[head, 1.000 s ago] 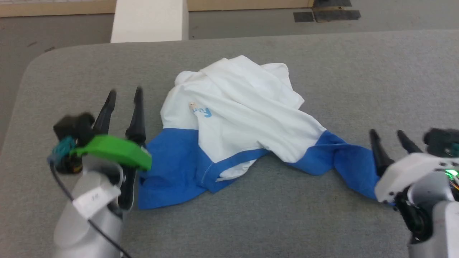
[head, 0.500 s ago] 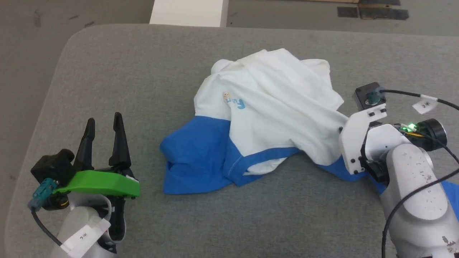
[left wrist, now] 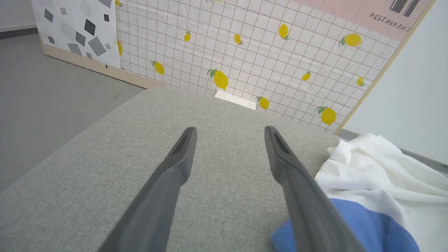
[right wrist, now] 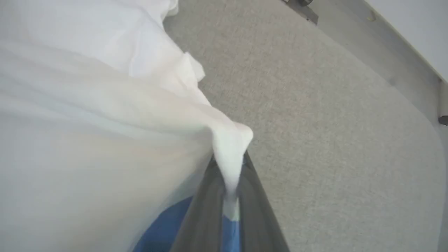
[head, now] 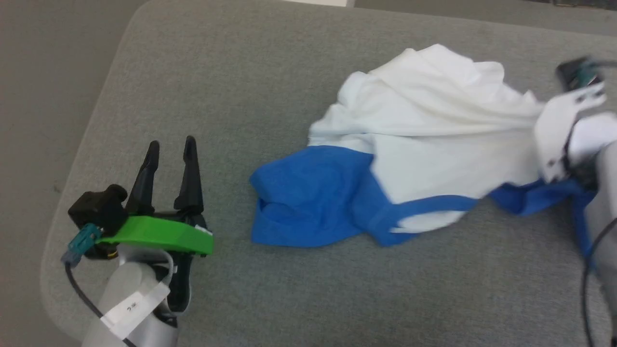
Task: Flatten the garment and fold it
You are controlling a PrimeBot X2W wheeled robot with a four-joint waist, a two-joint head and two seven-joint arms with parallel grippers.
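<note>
**Shirt pinched in my right hand, nothing flat yet**

My right hand [right wrist: 230,158] is clamped narrow on a fold of white cloth from the shirt [right wrist: 87,105]. The cloth bunches up out of the fingertips and runs taut away from them, with a strip of blue showing under the fingers. My left hand [head: 171,141] is spread wide and holds nothing. It hovers over bare bench [head: 241,72], and the shirt's blue part lies near its right side, apart from the fingers.

I judge the flattening barely begun. The shirt is a crumpled heap: the white body is piled in creases out from my right hand, one blue sleeve is doubled over itself toward my left hand, and more blue trails under my right wrist. No hem or sleeve is laid out straight and no fold is made. The shirt has yet to be taken at a second point, drawn out and smoothed, and all the folding comes after that.

Past my left fingertips the bench runs to a rounded corner. Beyond that are the floor [left wrist: 52,87], a white block [left wrist: 235,99] and a lemon-print wall [left wrist: 245,52]. What stands in my way, I think, is the shirt's own tangle, since its layers hide where the sleeves and hem run. The bench edge is also close on my left hand's outer side.
</note>
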